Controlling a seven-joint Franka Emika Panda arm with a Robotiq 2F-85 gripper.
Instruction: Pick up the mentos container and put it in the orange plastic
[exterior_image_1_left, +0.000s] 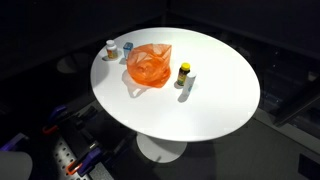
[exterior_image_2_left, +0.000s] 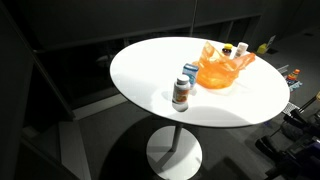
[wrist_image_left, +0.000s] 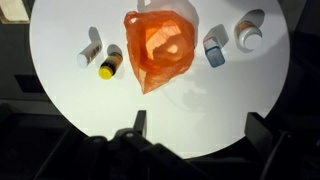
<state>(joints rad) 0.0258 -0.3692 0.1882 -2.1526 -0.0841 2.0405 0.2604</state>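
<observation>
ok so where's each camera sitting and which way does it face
In an exterior view: high beside the white round table, looking down at the orange plastic bag; no arm shows.
In an exterior view: lower, looking across the table, bag at far right; no arm shows.
Wrist view: overhead, facing straight down at the bag; open end effector at bottom edge.
Shared: all three show table, bag, yellow-capped bottle.

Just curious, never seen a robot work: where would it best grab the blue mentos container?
Around its upper body, straight down from above. The mentos container seems to stand upright, with the orange plastic close on one side and a white-capped bottle on the other, so squeeze across its two free sides.
</observation>
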